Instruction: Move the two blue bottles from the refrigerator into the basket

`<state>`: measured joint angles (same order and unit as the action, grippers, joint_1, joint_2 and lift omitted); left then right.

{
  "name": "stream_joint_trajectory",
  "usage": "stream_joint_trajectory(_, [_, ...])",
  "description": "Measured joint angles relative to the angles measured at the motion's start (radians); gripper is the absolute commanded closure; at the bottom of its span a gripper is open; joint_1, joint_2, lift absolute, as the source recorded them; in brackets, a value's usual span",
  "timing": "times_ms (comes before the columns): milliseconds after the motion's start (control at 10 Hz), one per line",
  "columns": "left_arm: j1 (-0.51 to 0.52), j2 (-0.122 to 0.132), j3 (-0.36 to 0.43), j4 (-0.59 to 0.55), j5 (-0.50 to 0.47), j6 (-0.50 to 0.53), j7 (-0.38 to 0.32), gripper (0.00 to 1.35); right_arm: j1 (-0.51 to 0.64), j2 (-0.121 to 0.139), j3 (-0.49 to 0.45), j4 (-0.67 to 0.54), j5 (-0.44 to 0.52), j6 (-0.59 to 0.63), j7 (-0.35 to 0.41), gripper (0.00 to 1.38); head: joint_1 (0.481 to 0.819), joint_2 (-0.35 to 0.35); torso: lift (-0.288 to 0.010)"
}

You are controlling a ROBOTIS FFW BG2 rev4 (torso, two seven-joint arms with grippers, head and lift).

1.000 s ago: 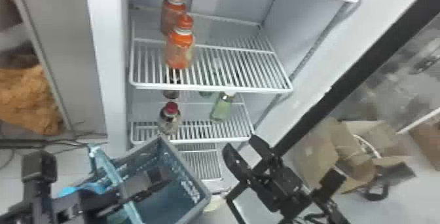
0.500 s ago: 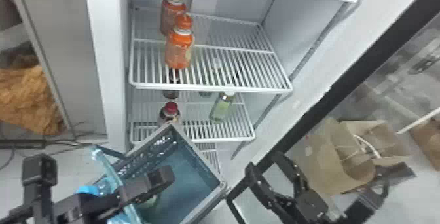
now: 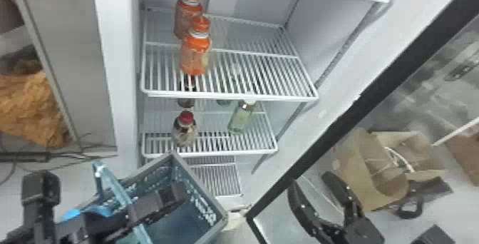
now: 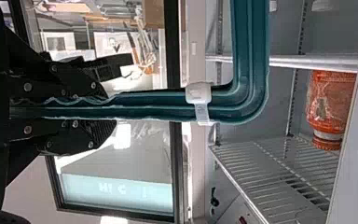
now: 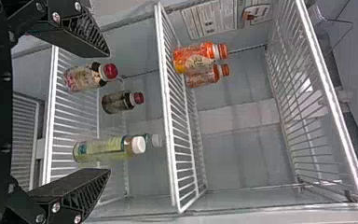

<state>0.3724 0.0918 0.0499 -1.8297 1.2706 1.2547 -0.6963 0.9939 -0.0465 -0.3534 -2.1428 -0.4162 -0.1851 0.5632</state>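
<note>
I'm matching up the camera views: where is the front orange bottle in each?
Head view: the front orange bottle, left of centre, on an upper shelf.
Left wrist view: an orange bottle beyond the teal handle; front or rear, I cannot tell.
Right wrist view: the front orange bottle overlaps the rear orange bottle.
Shared landmark: the white shelf at the bottle's base.

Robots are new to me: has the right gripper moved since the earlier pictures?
Yes. In the head view, the right gripper has shifted to the right, away from the shelves.
</note>
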Motion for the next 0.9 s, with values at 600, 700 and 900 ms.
stream_joint_trajectory(600, [-0.006,0.0,0.004,0.0,0.0,-0.001,0.0,1.2,0.033,0.019,-0.027,-0.026,0.021,-0.019,0.0,0.18,0.695,-0.35,-0.01])
stream_joint_trajectory(700, [-0.006,0.0,0.003,0.0,0.0,-0.001,0.0,1.2,0.029,0.017,-0.024,-0.021,0.019,-0.019,0.0,0.18,0.695,-0.35,-0.01])
stream_joint_trajectory(900, [-0.004,0.001,0.002,0.0,-0.002,0.0,0.001,1.2,0.025,0.011,-0.016,-0.012,0.011,-0.019,0.0,0.18,0.695,-0.35,-0.01])
